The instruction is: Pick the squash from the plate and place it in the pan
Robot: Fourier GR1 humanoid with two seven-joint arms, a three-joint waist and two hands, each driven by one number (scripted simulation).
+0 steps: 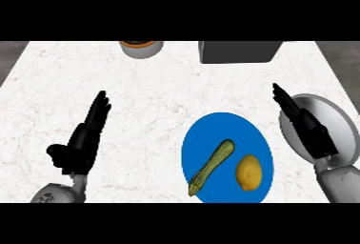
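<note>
A long green squash [212, 167] lies slantwise on the blue plate [211, 133], left of a yellow lemon [249, 173]. The grey pan [337, 121] sits just right of the plate, at the counter's right side. My right hand [309, 131] hovers open over the pan's left part, fingers straight and pointing away from me, up and to the right of the squash. My left hand [84, 138] rests open at the left, fingers up, well clear of the plate. Neither hand holds anything.
A round container with an orange top [141, 47] stands at the counter's far edge, left of centre. A dark grey box [237, 51] stands at the far edge right of centre. White marble counter [162, 90] stretches between the hands.
</note>
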